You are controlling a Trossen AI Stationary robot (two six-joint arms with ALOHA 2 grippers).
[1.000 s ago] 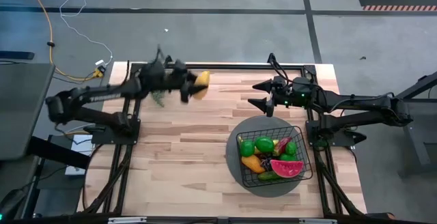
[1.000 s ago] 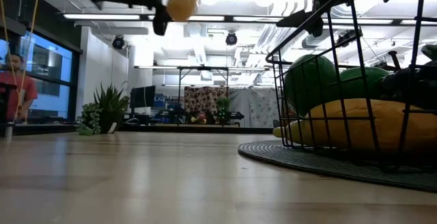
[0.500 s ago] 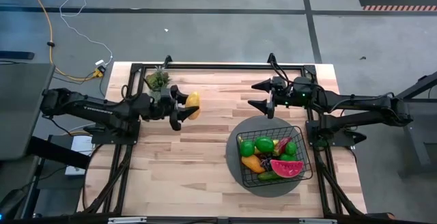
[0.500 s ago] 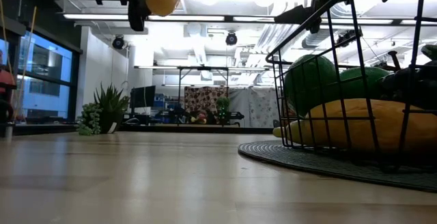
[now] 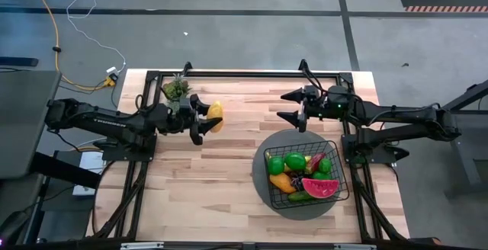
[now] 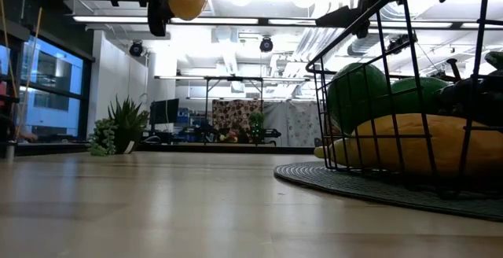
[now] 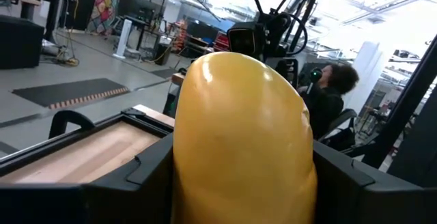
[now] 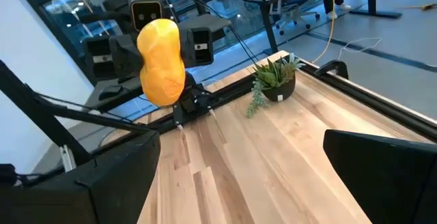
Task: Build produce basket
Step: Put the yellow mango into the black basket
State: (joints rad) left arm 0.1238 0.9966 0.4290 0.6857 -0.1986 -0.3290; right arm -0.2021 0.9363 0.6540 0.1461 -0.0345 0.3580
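The left gripper [image 5: 204, 120] was found above the bench [image 5: 206, 181], at about ten o'clock from its centre, its fingers [image 7: 143, 176] clamped on a yellow fruit [image 5: 216, 116], probably a mango, held clear of the surface. The basket [image 5: 306, 175] stood on a round grey mat [image 5: 263, 185] at about four o'clock, well apart from the held fruit, and already contained limes [image 5: 294, 161], a watermelon slice [image 5: 320, 187] and other produce. The right gripper [image 5: 290, 105] waited at about one o'clock, just beyond the basket's far edge, fingers spread wide and holding nothing. In my judgement the step in hand was handing the fruit to the right gripper; the next move calls for travel toward the right gripper, bringing the fruit between its open fingers, then release once they have closed on it. The bench was pale wood planking in a black frame, with a small potted plant [image 5: 176, 89] at its far left edge. The room beyond showed a grey floor [image 5: 229, 21] with a yellow cable [image 5: 47, 21], bright ceiling lights, and a seated person [image 7: 328, 101] in the background.
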